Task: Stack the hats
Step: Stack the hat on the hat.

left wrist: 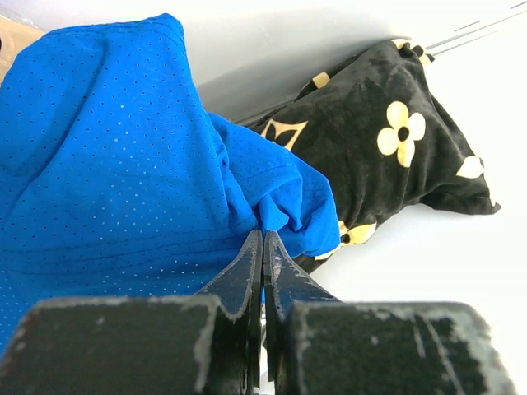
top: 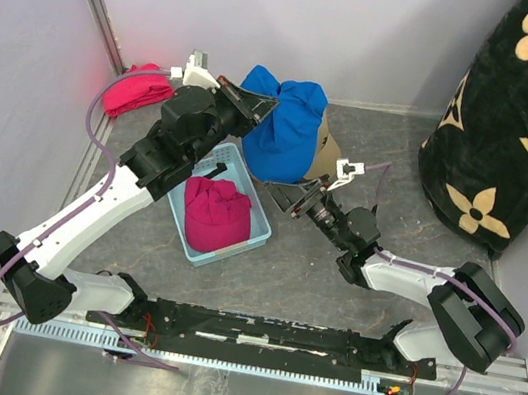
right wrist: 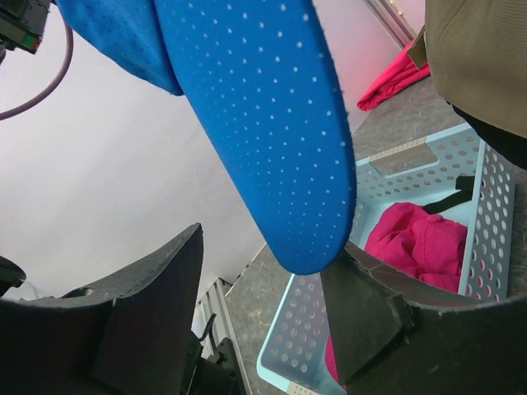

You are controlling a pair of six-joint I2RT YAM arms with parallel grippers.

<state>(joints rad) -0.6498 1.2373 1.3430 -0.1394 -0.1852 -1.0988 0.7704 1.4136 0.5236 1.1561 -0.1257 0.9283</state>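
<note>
A blue hat (top: 281,124) hangs above a tan hat (top: 326,153) at the back of the table. My left gripper (top: 250,104) is shut on a fold of the blue hat's crown; in the left wrist view the fingertips (left wrist: 263,239) pinch the blue hat's mesh fabric (left wrist: 107,164). My right gripper (top: 290,199) is held well above the table in front of the hats, open. In the right wrist view the blue hat's brim (right wrist: 272,123) dips between the spread jaws of my right gripper (right wrist: 265,253), its tip close to the right finger (right wrist: 370,313). A magenta hat (top: 216,212) lies in a basket.
The light blue perforated basket (top: 258,219) stands centre-left, and its rim (right wrist: 313,346) runs under my right gripper. A red-pink cloth bundle (top: 138,88) lies at the back left corner. A large black flowered cushion (top: 520,119) fills the right side. Walls close the back and left.
</note>
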